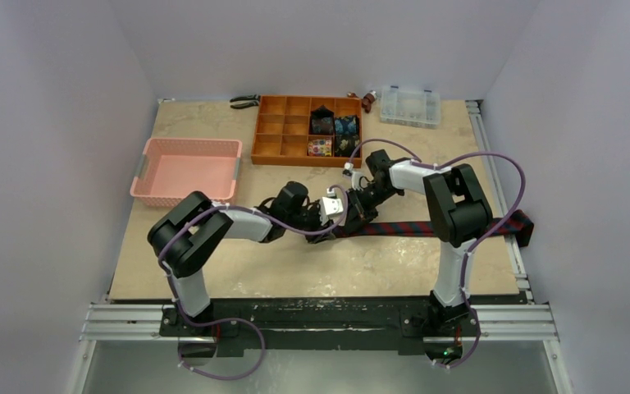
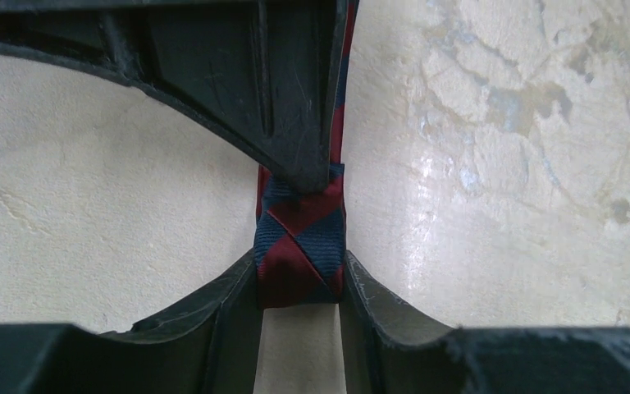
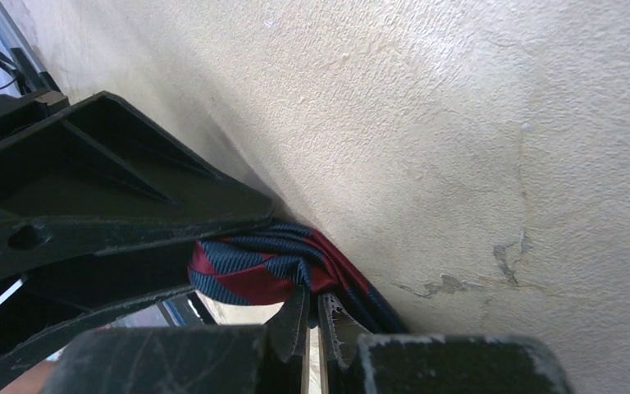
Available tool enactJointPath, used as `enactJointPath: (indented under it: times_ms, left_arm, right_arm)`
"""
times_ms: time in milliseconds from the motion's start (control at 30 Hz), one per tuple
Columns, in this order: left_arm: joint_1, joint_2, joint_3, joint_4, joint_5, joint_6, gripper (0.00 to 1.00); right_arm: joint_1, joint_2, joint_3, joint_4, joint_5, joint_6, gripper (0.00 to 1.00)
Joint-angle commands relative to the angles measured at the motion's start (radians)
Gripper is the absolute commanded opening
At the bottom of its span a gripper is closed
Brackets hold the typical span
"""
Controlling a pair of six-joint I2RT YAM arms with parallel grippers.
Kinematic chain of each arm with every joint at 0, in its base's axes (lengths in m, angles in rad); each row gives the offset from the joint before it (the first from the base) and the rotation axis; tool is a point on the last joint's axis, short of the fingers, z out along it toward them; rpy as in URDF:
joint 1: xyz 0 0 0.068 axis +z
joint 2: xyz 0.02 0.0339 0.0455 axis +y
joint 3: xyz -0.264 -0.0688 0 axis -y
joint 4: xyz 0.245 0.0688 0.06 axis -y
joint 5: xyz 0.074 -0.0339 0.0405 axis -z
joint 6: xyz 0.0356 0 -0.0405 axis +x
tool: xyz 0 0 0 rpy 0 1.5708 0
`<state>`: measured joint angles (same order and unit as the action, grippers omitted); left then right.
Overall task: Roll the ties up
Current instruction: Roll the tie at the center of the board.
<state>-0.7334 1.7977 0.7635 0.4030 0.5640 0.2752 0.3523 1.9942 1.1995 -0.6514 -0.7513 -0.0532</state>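
Rolling looks barely started: the left pincer (image 2: pixel 299 283) is closing around the striped tie's (image 2: pixel 302 234) folded end at lower centre, and the right pincer (image 3: pixel 312 312) is pinched shut on it. Next, turn the fold over tightly.

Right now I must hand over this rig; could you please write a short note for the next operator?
Left gripper: partly open, closing around the folded end of the striped tie.
Right gripper: shut on the same end, close against the left one.
Striped tie: mostly unrolled, lying flat toward the right, its far end past the edge of the table.
Done: rolled ties sit in the orange organizer.
To do: roll up the striped tie.
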Motion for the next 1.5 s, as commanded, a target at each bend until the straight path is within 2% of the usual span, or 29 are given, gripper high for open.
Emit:
enactJointPath:
  times_ms: [0, 233, 400, 567, 800, 967, 1100, 1233, 1467]
  left_arm:
    - [-0.025, -0.010, 0.085, 0.042, 0.051, -0.072, 0.34]
    - [-0.044, 0.072, 0.140, 0.067, 0.021, -0.092, 0.32]
    - [-0.057, 0.112, 0.135, 0.010, 0.016, -0.011, 0.31]
    - [-0.061, 0.127, 0.119, -0.075, -0.064, 0.064, 0.28]
    - [-0.062, 0.119, 0.119, -0.220, -0.128, 0.151, 0.22]
    - [-0.061, 0.119, 0.140, -0.285, -0.151, 0.164, 0.21]
    - [-0.062, 0.127, 0.174, -0.323, -0.164, 0.170, 0.21]
    - [-0.064, 0.143, 0.209, -0.362, -0.175, 0.180, 0.21]
    - [-0.072, 0.151, 0.227, -0.386, -0.179, 0.181, 0.22]
  right_arm:
    - [-0.003, 0.035, -0.033, 0.027, 0.122, -0.048, 0.00]
    - [-0.003, 0.039, -0.034, 0.034, 0.106, -0.045, 0.00]
    - [-0.003, 0.027, -0.026, 0.047, 0.059, -0.032, 0.00]
    - [-0.004, -0.007, -0.019, 0.054, 0.011, -0.015, 0.00]
    - [-0.050, -0.062, 0.021, -0.052, -0.016, -0.052, 0.14]
    - [-0.106, -0.097, 0.034, -0.127, -0.079, -0.090, 0.28]
    - [-0.116, -0.118, 0.042, -0.134, -0.129, -0.076, 0.35]
    - [-0.107, -0.105, 0.033, -0.062, -0.173, 0.028, 0.44]
    - [-0.065, -0.037, 0.044, -0.022, -0.152, 0.045, 0.41]
